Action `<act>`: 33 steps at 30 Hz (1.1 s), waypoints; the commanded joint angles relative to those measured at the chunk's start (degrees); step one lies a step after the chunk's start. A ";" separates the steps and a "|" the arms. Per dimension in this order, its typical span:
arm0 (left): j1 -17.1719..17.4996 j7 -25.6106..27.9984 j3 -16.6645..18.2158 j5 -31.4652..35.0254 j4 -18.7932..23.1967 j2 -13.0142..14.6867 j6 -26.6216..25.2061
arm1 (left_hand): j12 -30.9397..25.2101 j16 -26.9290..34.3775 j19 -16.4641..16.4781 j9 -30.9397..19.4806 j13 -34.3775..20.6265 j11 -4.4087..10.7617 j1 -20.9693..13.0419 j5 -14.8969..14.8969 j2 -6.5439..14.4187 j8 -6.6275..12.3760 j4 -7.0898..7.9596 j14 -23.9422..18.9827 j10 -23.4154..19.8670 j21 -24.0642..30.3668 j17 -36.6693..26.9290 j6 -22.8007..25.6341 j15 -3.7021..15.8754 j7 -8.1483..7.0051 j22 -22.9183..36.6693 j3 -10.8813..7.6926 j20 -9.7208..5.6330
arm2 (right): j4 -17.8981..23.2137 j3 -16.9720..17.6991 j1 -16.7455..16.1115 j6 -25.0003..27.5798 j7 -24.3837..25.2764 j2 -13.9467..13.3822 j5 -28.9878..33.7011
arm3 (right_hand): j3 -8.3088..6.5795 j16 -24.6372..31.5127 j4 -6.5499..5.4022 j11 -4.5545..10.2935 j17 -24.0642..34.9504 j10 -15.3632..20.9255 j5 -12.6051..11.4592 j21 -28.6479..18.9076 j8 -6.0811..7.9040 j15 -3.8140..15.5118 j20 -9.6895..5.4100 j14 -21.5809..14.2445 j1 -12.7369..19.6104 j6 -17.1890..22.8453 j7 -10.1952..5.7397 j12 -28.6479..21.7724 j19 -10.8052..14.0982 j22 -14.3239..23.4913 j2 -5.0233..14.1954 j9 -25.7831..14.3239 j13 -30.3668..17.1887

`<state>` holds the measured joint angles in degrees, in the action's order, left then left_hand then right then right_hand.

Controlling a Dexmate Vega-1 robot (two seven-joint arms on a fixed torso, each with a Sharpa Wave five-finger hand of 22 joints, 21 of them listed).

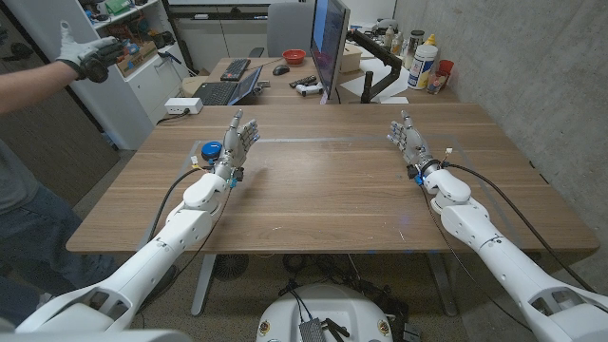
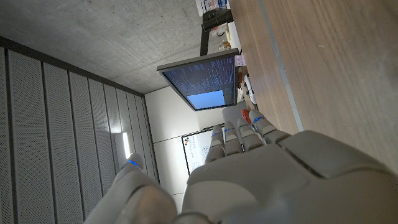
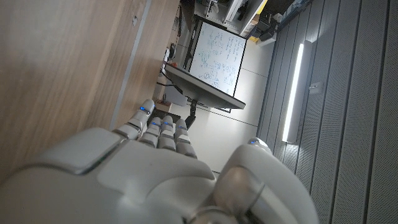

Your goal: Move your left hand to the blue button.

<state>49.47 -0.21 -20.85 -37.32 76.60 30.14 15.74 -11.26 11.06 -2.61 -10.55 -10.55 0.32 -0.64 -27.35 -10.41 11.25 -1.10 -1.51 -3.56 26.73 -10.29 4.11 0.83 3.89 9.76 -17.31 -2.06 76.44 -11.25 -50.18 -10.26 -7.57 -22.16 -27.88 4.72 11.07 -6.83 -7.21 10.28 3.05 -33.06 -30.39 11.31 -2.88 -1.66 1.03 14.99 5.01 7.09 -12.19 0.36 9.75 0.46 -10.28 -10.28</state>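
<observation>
Beside blue button (image 1: 211,148), left robot hand (image 1: 237,140), fingers apart

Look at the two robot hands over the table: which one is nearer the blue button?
The left robot hand. The blue button sits on the table just beside it on its outer side, while the right robot hand is far across the table.

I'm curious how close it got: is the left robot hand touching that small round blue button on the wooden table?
Apart. In the head view, bare tabletop shows between the left robot hand and the small round blue button.
</observation>
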 commanded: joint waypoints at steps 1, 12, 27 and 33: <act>1.27 1.87 0.06 0.21 2.30 0.86 -1.24 | -0.35 0.35 -0.33 -0.22 -0.18 0.09 -0.16 -0.41 -0.41 0.40 -0.11 -0.44 -0.48 0.23 -0.27 0.60 0.23 0.02 0.09 0.08 -3.25 | 2.03 21.86 -0.81 8.26 -14.36 19.27 22.33 | 0.06 0.23 -0.27 -0.33 0.14 0.14 -0.32 -0.21 0.26 -0.25 -3.93 0.04 0.32 0.03 0.82 -0.29 0.17 0.14 0.21 -0.17 -0.07; 1.05 2.62 -0.69 1.15 2.01 0.77 -1.58 | -0.39 0.34 -0.13 -0.21 -0.17 0.08 -0.45 -0.66 -0.22 0.40 -0.35 -0.57 -0.64 -0.13 -0.25 0.78 0.17 0.00 0.09 0.67 -3.33 | 1.06 33.07 2.43 7.87 -22.93 29.57 34.67 | 0.18 0.25 -0.11 -0.33 0.15 0.62 -0.54 0.21 0.21 -0.16 -3.71 -0.29 0.33 0.29 0.57 -0.37 0.21 0.16 0.49 -0.16 -0.07; 0.28 3.07 -1.50 2.97 0.68 0.38 -0.46 | -0.49 0.43 0.01 -0.20 -0.15 0.24 -1.07 -1.18 0.24 0.48 -0.76 -1.04 -1.07 -0.69 -0.22 1.17 0.04 -0.05 0.10 1.22 -2.91 | 1.05 37.56 4.69 7.46 -26.15 33.31 40.81 | 0.33 0.24 0.05 -0.38 0.17 0.81 -0.73 0.67 0.14 -0.20 -3.67 -0.53 0.31 0.49 0.33 -0.32 0.29 0.19 0.78 -0.16 -0.09; 0.14 3.48 -1.80 3.85 0.17 0.35 -0.14 | -0.60 0.44 0.19 -0.21 -0.15 0.16 -1.35 -1.40 0.42 0.51 -0.94 -1.19 -1.42 -0.86 -0.21 1.34 0.11 -0.13 0.11 1.35 -2.91 | 0.85 38.09 5.30 7.65 -26.76 33.57 41.76 | 0.37 0.18 0.13 -0.23 0.17 0.79 -0.81 0.89 0.11 -0.19 -3.66 -0.51 0.35 0.53 0.23 -0.27 0.22 0.20 0.91 -0.16 -0.10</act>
<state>50.03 2.61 -22.05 -34.92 77.65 30.64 14.79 -11.48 11.05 -2.60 -10.54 -10.54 0.60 -1.56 -28.23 -9.94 11.47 -2.01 -2.32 -4.48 26.06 -10.27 4.93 1.02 3.67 9.74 -16.07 -2.05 77.58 24.61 -46.18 -2.68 -32.56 9.64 10.80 4.90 11.07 -6.65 -7.28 10.27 3.60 -33.50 -29.60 11.31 -2.86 -1.86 1.02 15.28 5.00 7.08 -12.19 0.57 9.74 0.77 -10.27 -10.27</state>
